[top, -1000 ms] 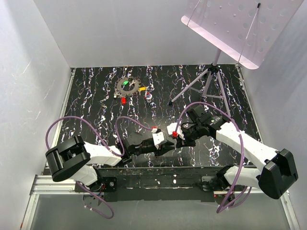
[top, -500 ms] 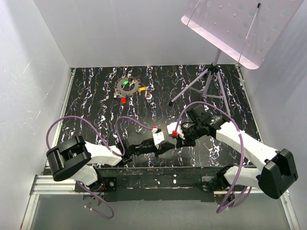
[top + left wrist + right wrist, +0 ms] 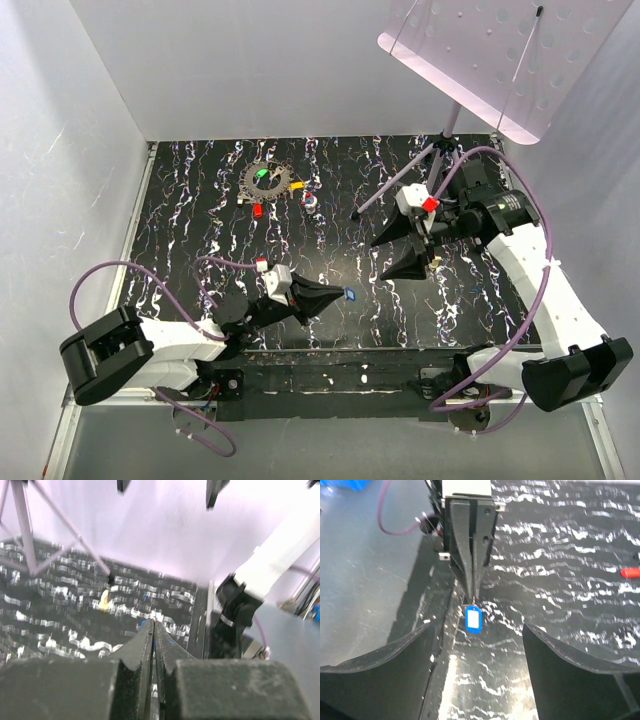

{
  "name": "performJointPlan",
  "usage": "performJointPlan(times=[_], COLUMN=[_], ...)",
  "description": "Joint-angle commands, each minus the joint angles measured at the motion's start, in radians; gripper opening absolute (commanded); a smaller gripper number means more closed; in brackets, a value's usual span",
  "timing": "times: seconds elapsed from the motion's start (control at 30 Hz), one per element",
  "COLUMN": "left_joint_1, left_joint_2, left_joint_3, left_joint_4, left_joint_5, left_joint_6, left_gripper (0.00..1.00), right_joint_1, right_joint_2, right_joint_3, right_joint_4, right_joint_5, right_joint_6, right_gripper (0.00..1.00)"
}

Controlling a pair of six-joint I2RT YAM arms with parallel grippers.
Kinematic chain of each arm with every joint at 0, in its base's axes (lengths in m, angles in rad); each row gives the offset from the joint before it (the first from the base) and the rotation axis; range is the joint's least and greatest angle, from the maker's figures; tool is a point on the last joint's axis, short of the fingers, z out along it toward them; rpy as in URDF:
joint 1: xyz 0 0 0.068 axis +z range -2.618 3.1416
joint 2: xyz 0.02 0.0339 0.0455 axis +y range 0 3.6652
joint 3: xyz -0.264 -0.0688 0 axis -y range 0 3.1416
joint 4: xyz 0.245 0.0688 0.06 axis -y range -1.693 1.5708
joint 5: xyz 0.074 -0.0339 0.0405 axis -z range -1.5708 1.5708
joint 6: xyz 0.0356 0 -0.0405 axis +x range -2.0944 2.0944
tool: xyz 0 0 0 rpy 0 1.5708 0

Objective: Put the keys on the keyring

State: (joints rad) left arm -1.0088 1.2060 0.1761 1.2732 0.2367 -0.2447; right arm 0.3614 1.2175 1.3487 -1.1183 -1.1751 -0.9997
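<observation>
Left gripper (image 3: 337, 295), jaws pressed together, pinches a blue-capped key (image 3: 351, 294) near the front of the black marbled table (image 3: 200, 240). The right gripper (image 3: 394, 256) has just sprung wide and pulled away (a handover, it appears). The keyring (image 3: 265, 179) lies well apart at the far side, so threading has yet to start.

Top view: bright, even, diffuse light off white walls (image 3: 250, 70); shadows faint. Left wrist view: smeared blur throughout, upper half washed out pale lilac, left tool (image 3: 153, 626) out of focus near lens. Right wrist view: sharper; bright sheen at near edge of glossy desk (image 3: 560, 555).
</observation>
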Motion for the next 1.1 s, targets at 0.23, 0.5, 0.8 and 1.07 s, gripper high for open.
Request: performJointPlan(times=[0.23, 0.5, 0.8, 1.07], left_joint_1=[0.004, 0.004, 0.004, 0.004], left_joint_2=[-0.106, -0.082, -0.094, -0.098], left_joint_3=[0.213, 0.258, 0.258, 0.252], left_joint_4=[0.268, 0.267, 0.268, 0.268], left_joint_5=[0.036, 0.055, 0.053, 0.035], left_joint_6=[-0.079, -0.102, -0.102, -0.099], left_gripper=[0.0, 0.0, 0.0, 0.0], right_joint_1=[0.033, 0.109, 0.136, 0.168], right_joint_2=[0.025, 0.034, 0.03, 0.037], right_joint_3=[0.078, 0.112, 0.072, 0.075], right_joint_4=[0.116, 0.256, 0.334, 0.333], right_joint_5=[-0.305, -0.247, -0.213, -0.187], right_joint_6=[0.26, 0.456, 0.543, 0.544], right_gripper=[0.56, 0.49, 0.39, 0.29])
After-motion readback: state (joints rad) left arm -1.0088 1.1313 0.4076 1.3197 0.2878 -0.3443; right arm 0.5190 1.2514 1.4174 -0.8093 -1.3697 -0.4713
